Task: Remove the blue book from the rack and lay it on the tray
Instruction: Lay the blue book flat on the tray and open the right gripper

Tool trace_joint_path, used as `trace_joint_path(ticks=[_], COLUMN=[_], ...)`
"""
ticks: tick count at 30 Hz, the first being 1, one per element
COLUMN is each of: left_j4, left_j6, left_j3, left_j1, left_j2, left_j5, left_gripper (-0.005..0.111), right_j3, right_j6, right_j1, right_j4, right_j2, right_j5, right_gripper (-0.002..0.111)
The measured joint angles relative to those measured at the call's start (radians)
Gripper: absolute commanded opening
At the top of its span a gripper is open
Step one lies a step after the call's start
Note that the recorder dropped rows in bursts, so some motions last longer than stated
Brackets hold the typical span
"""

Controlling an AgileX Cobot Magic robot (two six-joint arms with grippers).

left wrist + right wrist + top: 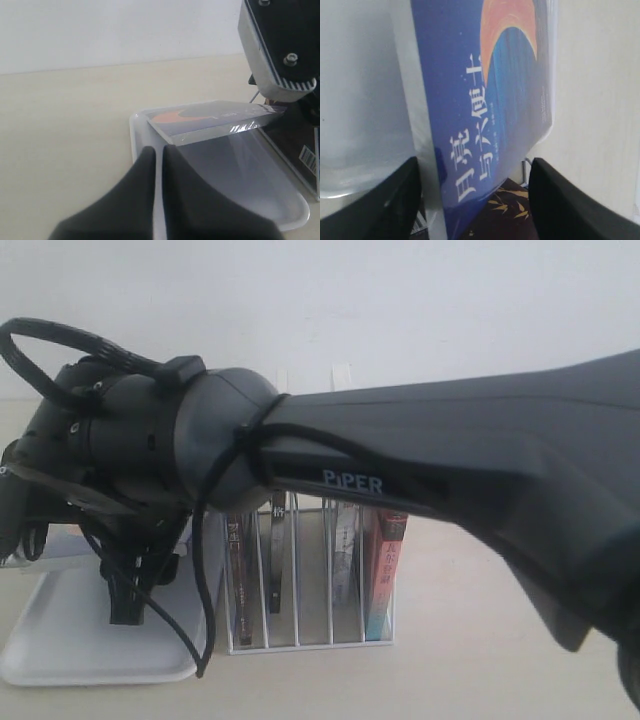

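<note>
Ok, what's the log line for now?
book: tilted over tray | right hand: open around book | left hand: shut, empty

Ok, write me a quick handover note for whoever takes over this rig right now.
The left gripper has its fingers together, empty, at the edge of the tray.
The right gripper has its fingers spread wide, with the blue book between them, not clamped.
The blue book is out of the rack and over the tray: one end is down in it, the other looks raised near the right gripper.
Done: book pulled and brought to the tray.
Left: check that it settles flat, then draw the right arm clear.
</note>
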Motion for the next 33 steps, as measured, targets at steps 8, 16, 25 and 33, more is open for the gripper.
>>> trace_joint_path(ticks=[8,16,25,33], left_j4=[0.000,0.000,0.000,0.000], left_j6=[0.000,0.000,0.000,0.000], left_j3=[0.000,0.000,0.000,0.000], left_j1=[0.000,0.000,0.000,0.000], left_j2=[0.000,0.000,0.000,0.000], left_j5=[0.000,0.000,0.000,0.000], left_gripper=[0.005,0.005,0.005,0.005], right_j3=[0.000,0.000,0.000,0.000], right_j6=[0.002,0.006,0.083,0.167], right_j1=[0.035,0.049,0.049,0.049], right_j4=[0.002,-0.002,-0.002,-0.125], right_j2=[-0.020,-0.062,-0.101,-0.170], right_j5=[0.006,0.008,0.040,0.028], right_gripper=[0.059,0.059,0.000,0.000])
